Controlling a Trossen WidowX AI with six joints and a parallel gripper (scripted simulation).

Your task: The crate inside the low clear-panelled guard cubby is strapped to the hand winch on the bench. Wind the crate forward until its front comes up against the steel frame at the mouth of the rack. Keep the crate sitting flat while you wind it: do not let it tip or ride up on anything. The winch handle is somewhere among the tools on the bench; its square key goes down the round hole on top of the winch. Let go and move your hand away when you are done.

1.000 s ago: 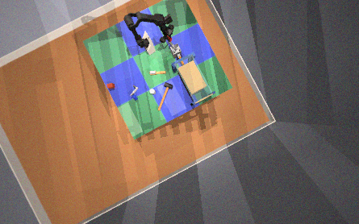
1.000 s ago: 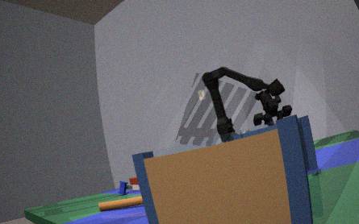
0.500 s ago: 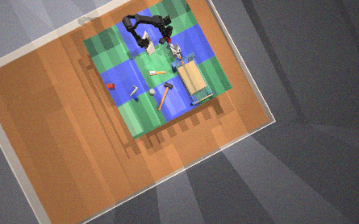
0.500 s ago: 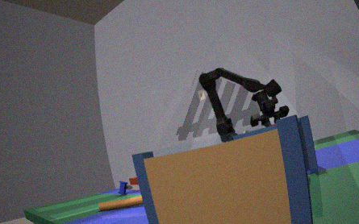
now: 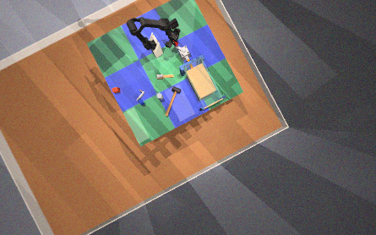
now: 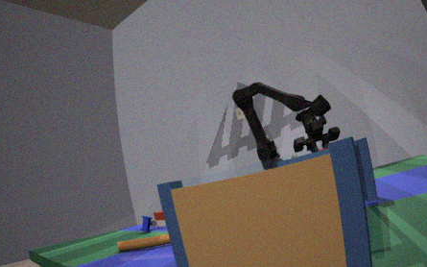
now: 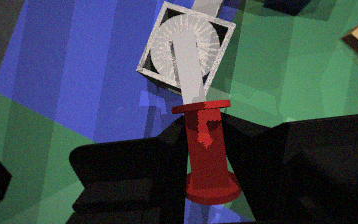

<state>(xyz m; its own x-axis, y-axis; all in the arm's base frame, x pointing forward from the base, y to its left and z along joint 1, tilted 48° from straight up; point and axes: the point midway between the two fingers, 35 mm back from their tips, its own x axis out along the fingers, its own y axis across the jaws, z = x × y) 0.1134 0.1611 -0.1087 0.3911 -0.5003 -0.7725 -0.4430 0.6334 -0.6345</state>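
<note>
My gripper (image 7: 199, 118) (image 5: 174, 41) (image 6: 315, 142) is shut on the red grip (image 7: 207, 165) of the winch handle. The handle's grey crank arm (image 7: 190, 65) runs from the grip to the top of the winch (image 7: 155, 62) (image 5: 186, 51), a square grey housing with a round toothed drum. The tan crate (image 5: 200, 81) (image 6: 259, 221) lies in the blue-framed cubby (image 5: 193, 63) (image 6: 346, 192) just beyond the winch. In the exterior view the crate hides the winch and the strap.
On the green and blue mat (image 5: 118, 46) lie a hammer (image 5: 171, 101) (image 6: 144, 243), a small brush (image 5: 165, 76), a red block (image 5: 115, 90), a grey tool (image 5: 140, 95), a small pale cylinder (image 5: 160, 95) and a long thin tool (image 5: 212, 103). A white block (image 5: 157, 46) stands by the arm's base.
</note>
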